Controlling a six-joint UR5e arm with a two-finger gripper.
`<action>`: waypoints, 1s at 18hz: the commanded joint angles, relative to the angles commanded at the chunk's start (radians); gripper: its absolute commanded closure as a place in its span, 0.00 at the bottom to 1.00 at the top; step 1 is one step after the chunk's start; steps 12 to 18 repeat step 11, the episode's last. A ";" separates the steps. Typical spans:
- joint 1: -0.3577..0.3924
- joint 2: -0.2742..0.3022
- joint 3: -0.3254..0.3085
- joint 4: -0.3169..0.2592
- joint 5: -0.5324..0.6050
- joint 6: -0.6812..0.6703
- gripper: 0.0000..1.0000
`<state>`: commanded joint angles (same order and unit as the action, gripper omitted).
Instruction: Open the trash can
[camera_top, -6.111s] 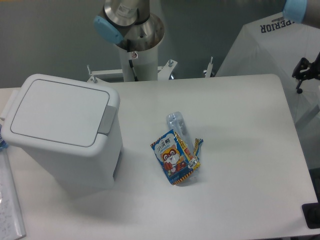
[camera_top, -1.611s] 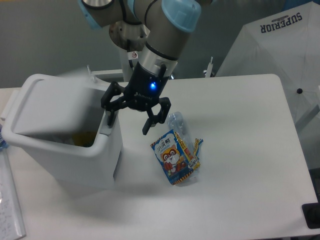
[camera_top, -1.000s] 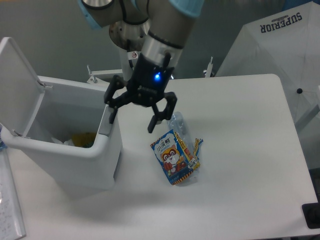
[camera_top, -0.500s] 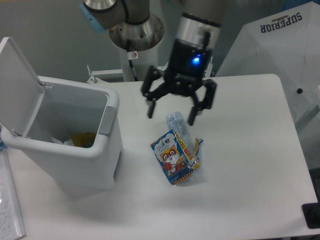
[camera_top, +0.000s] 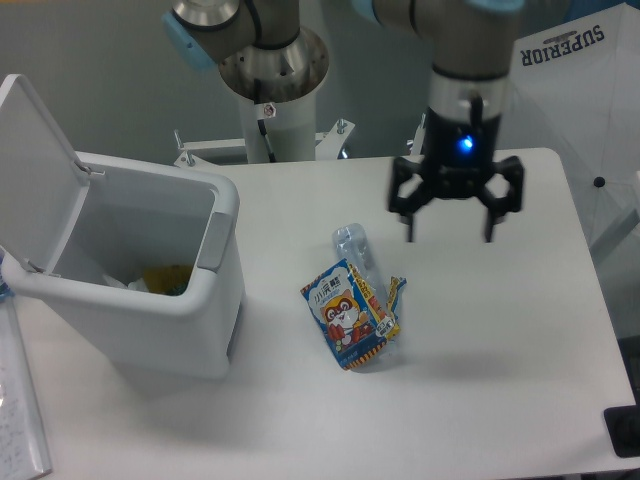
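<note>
trash can (camera_top: 150, 310): 1 | gripper (camera_top: 450, 236): 1 | snack packet (camera_top: 348, 315): 1 | clear plastic bottle (camera_top: 353, 246): 1 | table (camera_top: 500, 380): 1

Clutter on the white table (camera_top: 500, 330)
1 cartoon snack packet (camera_top: 349, 314) overlaps 1 clear plastic bottle (camera_top: 352, 245); a white umbrella (camera_top: 570, 90) stands behind.

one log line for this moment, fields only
task: open trash can | trash can: lid up, open | gripper: open, empty, above table right of snack packet | status: appears done
</note>
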<state>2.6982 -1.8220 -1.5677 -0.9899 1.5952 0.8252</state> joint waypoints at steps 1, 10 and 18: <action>0.003 -0.023 0.002 0.028 0.006 0.000 0.00; 0.124 -0.103 -0.006 0.042 0.003 0.348 0.00; 0.127 -0.106 -0.002 0.042 0.003 0.360 0.00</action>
